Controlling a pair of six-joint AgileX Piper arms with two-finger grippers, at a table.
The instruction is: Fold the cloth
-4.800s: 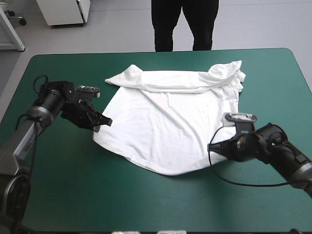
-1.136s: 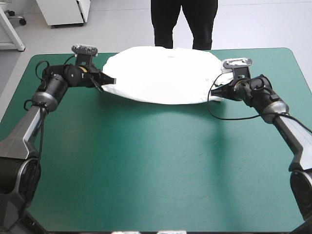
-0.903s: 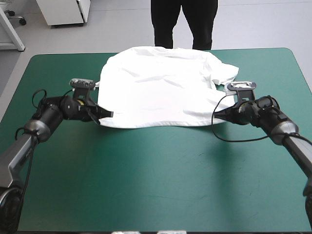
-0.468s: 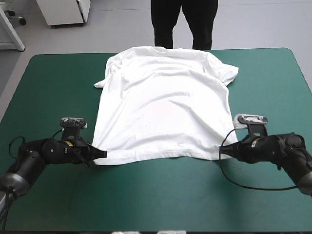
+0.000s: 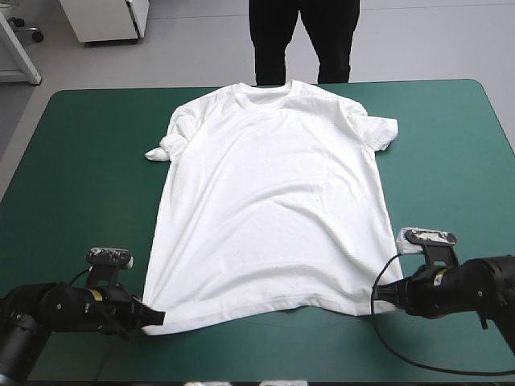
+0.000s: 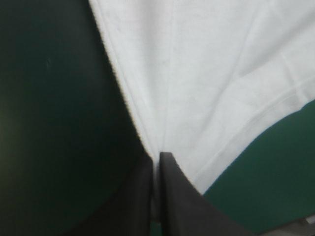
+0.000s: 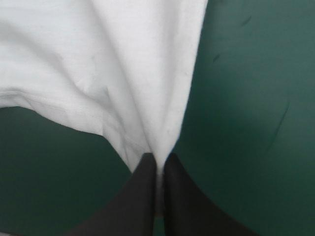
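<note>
The white T-shirt (image 5: 269,201) lies spread flat down the middle of the table, collar at the far edge, hem toward the near edge. Its left sleeve is bunched into a small knot (image 5: 161,149). My left gripper (image 5: 150,317) is shut on the T-shirt at the near left hem corner. In the left wrist view the T-shirt (image 6: 211,83) fans out from my left gripper (image 6: 157,158). My right gripper (image 5: 378,291) is shut on the near right hem corner. The T-shirt (image 7: 123,73) runs up from between the black fingers of my right gripper (image 7: 158,158).
The teal-green cover (image 5: 80,177) shows in wide bands on both sides of the T-shirt and in a narrow strip along the near edge (image 5: 273,346). Both arms lie low over the table near that edge.
Both grippers have pulled the hem corners back from the far side toward the near edge. The T-shirt, earlier ballooned and bunched, now lies stretched out flat.
</note>
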